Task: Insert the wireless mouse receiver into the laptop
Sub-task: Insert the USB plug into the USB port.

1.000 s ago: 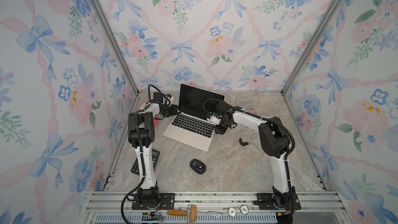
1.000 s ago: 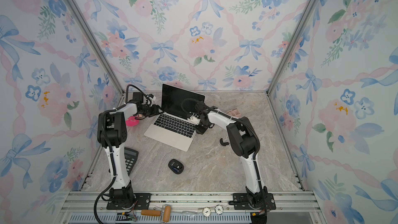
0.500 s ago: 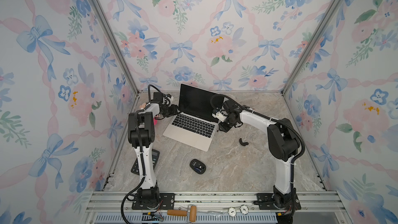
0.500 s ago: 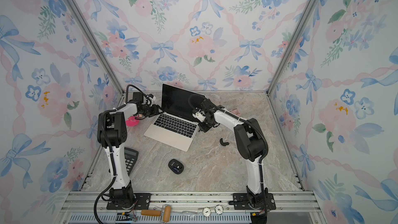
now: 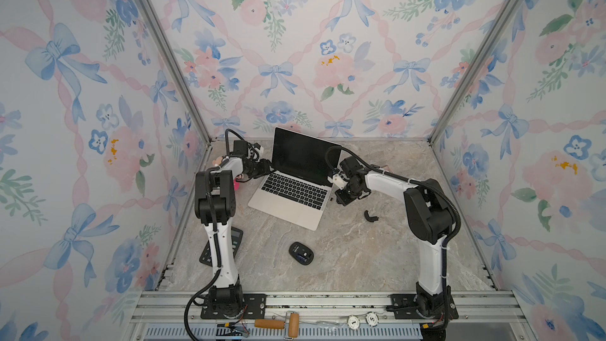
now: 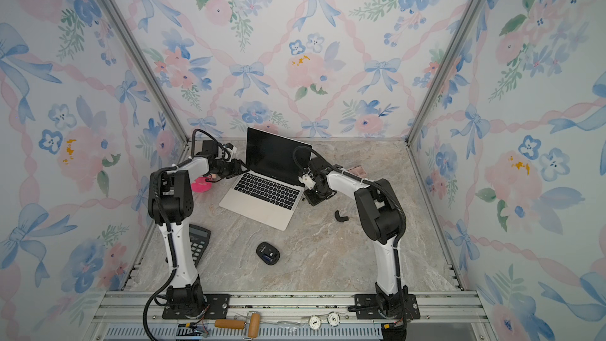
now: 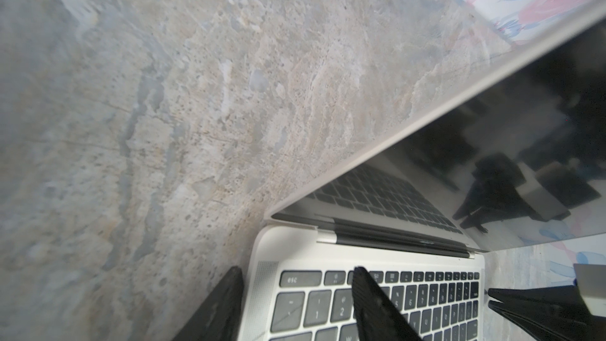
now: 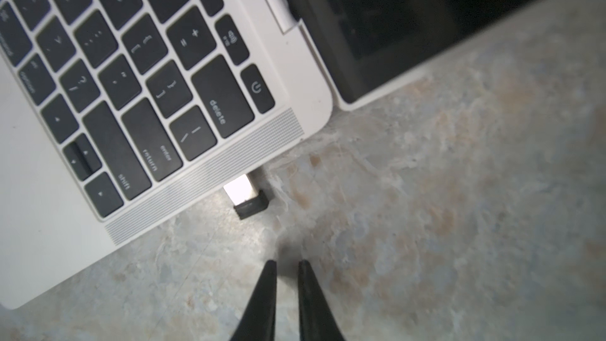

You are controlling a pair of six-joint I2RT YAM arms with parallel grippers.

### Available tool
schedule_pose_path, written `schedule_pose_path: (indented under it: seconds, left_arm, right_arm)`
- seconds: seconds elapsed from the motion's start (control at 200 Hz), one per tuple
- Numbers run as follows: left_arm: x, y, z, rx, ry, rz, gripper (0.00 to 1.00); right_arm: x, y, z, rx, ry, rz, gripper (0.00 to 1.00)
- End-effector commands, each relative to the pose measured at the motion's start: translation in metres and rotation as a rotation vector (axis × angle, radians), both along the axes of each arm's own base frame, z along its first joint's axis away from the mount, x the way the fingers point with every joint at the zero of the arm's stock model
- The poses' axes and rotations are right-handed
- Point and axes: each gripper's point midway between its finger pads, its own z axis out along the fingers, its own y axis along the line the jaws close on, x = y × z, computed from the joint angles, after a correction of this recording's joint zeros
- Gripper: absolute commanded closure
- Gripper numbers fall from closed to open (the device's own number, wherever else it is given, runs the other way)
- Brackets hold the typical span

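The right gripper [image 8: 287, 265], jaws nearly together and empty, sits just off the laptop [image 8: 46, 224] edge where the receiver [image 8: 251, 196] protrudes partway from its port: tiny, rigid, light, probably slippery, best pinched or pushed by its dark cap.

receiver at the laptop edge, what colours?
The receiver has a black cap and a bright silver metal plug; clearest in the right wrist view.
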Motion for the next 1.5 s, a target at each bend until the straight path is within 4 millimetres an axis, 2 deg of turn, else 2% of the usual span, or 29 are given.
schedule_pose_path:
  seconds: [0.0, 0.51, 1.015, 1.21, 1.495]
  left_arm:
    - [-0.058, 0.000, -0.062, 0.026, 0.293, 0.033, 0.44]
    - [-0.073, 0.006, -0.066, 0.037, 0.330, 0.058, 0.45]
    - [-0.099, 0.008, -0.075, 0.051, 0.392, 0.079, 0.45]
    - [-0.099, 0.010, -0.076, 0.062, 0.392, 0.084, 0.46]
    - [-0.098, 0.023, -0.069, 0.070, 0.384, 0.124, 0.46]
  right_arm:
    - [-0.004, 0.009, -0.013, 0.006, 0.034, -0.011, 0.86]
    - [-0.012, 0.035, -0.027, 0.020, 0.074, 0.019, 0.85]
    - [-0.009, 0.075, -0.018, 0.136, 0.066, 0.020, 0.84]
    - [-0.007, 0.067, -0.011, 0.107, 0.045, 0.001, 0.84]
    - [0.004, 0.037, 0.010, 0.131, 0.003, -0.155, 0.83]
